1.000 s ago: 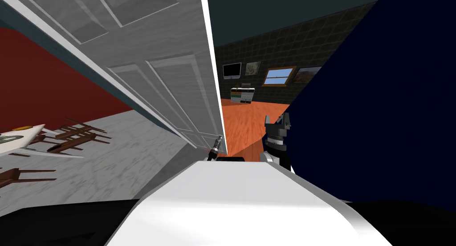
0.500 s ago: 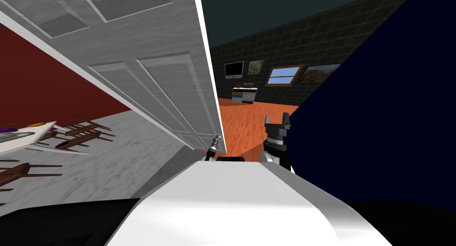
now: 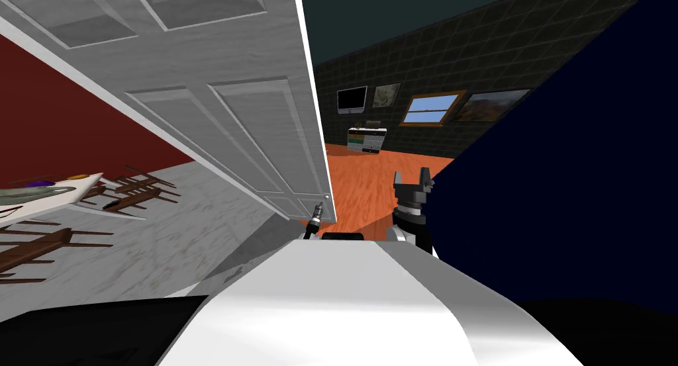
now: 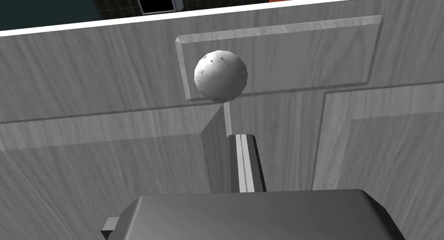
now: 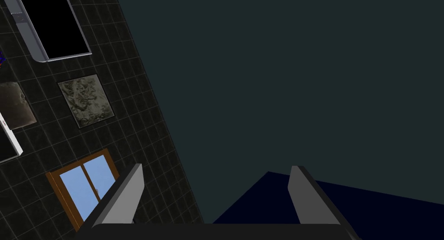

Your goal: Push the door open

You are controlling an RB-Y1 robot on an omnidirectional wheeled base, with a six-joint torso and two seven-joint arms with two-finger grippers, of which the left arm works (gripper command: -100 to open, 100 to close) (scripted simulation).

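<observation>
Grey panelled door (image 3: 251, 117), round knob (image 4: 221, 74); left end effector (image 4: 241, 139) closed, right end effector (image 5: 217, 169) open.

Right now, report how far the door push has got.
Done: the panelled door stands ajar, the orange floor showing past its edge. In hand: the left jaws, shut, sit against its face just beside the round knob. Left: swing it wider; the gap looks narrow for my body. Right jaws idle, open.
</observation>
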